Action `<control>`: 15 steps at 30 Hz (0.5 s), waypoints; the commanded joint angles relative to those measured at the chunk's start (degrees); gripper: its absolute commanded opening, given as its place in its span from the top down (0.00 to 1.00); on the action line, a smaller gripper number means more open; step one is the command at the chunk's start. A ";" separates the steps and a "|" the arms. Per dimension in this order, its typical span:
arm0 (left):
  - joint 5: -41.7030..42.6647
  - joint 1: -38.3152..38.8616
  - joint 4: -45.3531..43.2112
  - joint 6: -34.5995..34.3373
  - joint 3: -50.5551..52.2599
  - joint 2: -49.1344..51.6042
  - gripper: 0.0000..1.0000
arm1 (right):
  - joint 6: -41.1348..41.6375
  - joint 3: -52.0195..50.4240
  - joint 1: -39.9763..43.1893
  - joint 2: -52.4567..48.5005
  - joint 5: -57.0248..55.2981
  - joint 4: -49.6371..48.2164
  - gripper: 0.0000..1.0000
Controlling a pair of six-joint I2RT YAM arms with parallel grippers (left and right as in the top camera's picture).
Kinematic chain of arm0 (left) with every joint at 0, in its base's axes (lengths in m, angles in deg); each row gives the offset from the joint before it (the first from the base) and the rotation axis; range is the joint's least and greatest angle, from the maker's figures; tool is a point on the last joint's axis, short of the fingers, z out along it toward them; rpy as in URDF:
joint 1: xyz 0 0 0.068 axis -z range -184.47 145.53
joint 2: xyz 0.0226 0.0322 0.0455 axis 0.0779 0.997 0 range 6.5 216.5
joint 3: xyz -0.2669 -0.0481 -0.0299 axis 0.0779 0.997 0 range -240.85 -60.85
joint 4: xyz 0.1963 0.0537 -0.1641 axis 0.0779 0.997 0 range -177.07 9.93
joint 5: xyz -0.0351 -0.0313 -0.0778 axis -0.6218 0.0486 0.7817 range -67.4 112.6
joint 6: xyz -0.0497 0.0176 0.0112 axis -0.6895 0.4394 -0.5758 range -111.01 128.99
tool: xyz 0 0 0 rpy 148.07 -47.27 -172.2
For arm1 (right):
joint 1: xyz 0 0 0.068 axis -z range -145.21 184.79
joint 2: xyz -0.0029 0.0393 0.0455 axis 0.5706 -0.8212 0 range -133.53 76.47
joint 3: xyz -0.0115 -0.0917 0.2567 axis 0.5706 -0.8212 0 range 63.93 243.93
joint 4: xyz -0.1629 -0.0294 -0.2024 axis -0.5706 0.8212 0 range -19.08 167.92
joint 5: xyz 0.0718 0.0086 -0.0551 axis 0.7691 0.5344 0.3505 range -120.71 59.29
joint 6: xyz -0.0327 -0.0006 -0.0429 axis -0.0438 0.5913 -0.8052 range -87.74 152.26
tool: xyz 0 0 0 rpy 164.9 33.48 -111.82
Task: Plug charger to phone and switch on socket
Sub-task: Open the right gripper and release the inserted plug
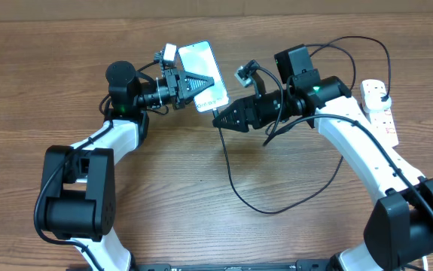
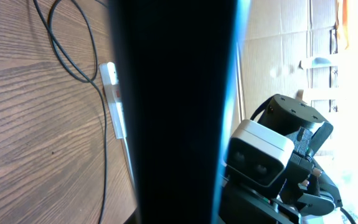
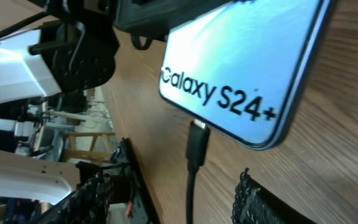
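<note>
At upper centre, the left gripper (image 1: pixel 201 81) clamps the phone (image 1: pixel 197 59). The right gripper (image 1: pixel 218 119) stands open around the charger (image 3: pixel 197 140), whose connector could pull out if a finger snags the cable.

One phone (image 1: pixel 199 57), one charger (image 3: pixel 197 140), one socket (image 1: pixel 378 96).

Brown wood-grain table (image 1: pixel 201 233), cardboard panels (image 2: pixel 284 37) behind it, bright light washing out the far side
</note>
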 commanded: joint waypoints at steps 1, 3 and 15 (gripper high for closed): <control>-0.35 0.00 -0.55 -0.33 -1.11 -1.46 0.96 | -0.68 0.04 0.22 -0.07 -1.77 -0.39 0.36; -0.35 0.00 -0.57 -0.35 -1.11 -1.46 0.96 | -0.68 0.04 0.22 -0.33 -2.75 -0.66 0.36; -0.11 -0.07 -0.39 -2.14 -1.11 -1.46 0.96 | -0.96 0.04 0.42 -5.20 6.91 -6.05 0.43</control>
